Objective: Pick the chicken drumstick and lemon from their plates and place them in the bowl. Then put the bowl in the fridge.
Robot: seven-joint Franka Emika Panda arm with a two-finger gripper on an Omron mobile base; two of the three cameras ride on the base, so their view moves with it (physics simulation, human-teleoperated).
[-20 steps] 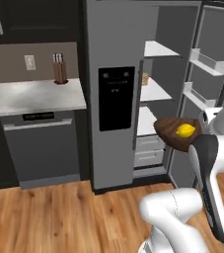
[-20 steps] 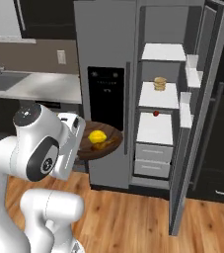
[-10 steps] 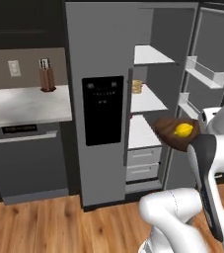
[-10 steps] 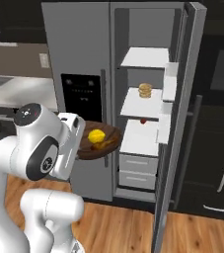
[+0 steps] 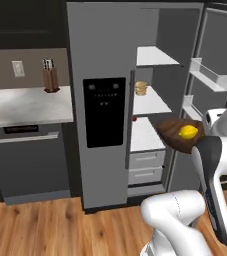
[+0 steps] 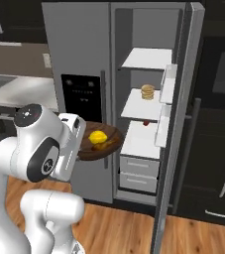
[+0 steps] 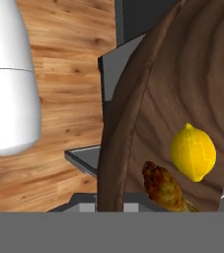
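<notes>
Left base view: bowl held up in front of the open fridge, level with the shelf below the middle one. Lemon inside the bowl, near its right side. Hand hidden behind the bowl and the white arm; fingers not visible here. Fridge door with black dispenser panel closed on the left half; right door swung open, bins on its inner face. Small stacked tan item on the middle shelf, small red item at the edge of the shelf below. Two drawers at the bottom of the compartment. Counter left of the fridge, knife block standing on it against the wall.

Right base view: bowl at the arm's wrist, just left of the open compartment, not yet on any shelf. Lemon in the middle of the bowl, drumstick beside it, nearer the fridge.

Hand view: bowl seen edge-on and tilted across the frame, rim close to the camera. Lemon and drumstick close together, both lying on the bowl's inner surface. Fingertips hidden; hand clenched on the bowl's rim. Wooden floor below.
</notes>
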